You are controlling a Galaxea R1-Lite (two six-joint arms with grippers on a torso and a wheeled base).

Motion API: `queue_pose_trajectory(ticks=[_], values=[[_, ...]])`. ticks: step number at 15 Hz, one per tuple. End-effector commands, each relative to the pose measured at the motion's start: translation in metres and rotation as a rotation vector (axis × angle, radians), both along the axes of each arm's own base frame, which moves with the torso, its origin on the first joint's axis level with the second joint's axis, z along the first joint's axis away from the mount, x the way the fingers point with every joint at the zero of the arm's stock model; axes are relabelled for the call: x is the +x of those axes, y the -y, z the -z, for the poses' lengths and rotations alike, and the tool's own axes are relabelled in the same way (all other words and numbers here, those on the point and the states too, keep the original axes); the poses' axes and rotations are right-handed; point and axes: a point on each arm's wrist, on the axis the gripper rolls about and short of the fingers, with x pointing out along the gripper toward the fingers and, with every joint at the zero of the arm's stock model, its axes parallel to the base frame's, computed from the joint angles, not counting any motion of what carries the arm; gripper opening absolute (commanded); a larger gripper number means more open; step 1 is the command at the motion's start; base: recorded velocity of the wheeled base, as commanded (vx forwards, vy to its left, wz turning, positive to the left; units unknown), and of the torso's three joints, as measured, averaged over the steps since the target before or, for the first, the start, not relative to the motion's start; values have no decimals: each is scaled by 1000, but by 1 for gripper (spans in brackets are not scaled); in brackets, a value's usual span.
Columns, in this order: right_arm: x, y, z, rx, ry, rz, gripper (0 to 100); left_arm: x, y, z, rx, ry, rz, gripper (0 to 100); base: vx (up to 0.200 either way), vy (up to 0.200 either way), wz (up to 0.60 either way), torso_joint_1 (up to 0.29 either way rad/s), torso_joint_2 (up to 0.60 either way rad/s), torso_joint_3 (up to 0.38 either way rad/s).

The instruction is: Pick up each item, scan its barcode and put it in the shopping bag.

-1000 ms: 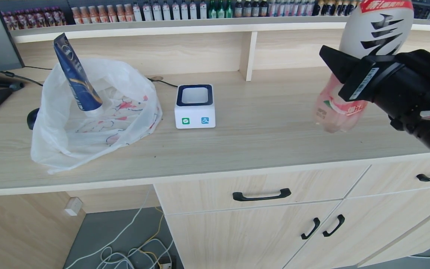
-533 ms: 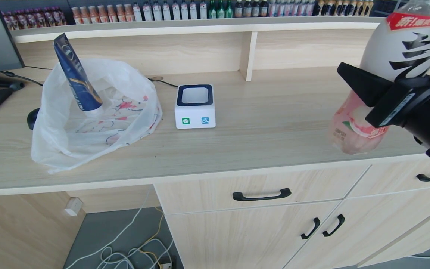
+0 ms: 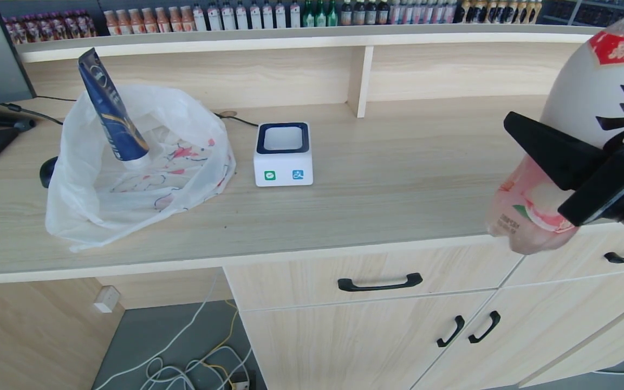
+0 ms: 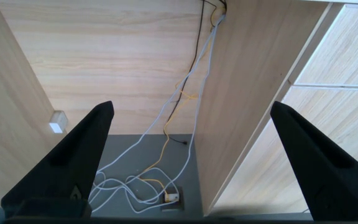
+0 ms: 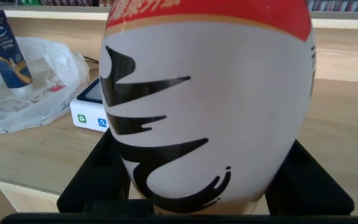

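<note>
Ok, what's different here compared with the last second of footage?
The right gripper, shut on the bottle, has carried it toward the robot's right and nearer the counter's front edge, away from the scanner. Nothing was grasped or released. The bag, the tube standing in it and the scanner stayed put.

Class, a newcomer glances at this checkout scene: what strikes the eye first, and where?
A large drink bottle, clamped in the right gripper, hangs above the counter's right front edge. At the counter's left lies an open white shopping bag with a blue tube leaning in it, a white scanner box right of it.
</note>
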Motion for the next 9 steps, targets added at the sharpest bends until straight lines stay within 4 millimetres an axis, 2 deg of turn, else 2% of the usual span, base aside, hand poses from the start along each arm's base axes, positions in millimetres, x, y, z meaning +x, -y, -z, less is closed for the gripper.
queue_pose_trajectory(ticks=[1,5,9], values=[[-13,4,6,-26,4,-27,0,0,0,0,-1,0,0,100,0,0,0,0,0,0],[-29,4,21,-113,5,-79,0,0,0,0,-1,0,-1,100,0,0,0,0,0,0],[-33,4,29,-150,-2,-97,0,0,0,0,-1,0,-1,100,0,0,0,0,0,0]])
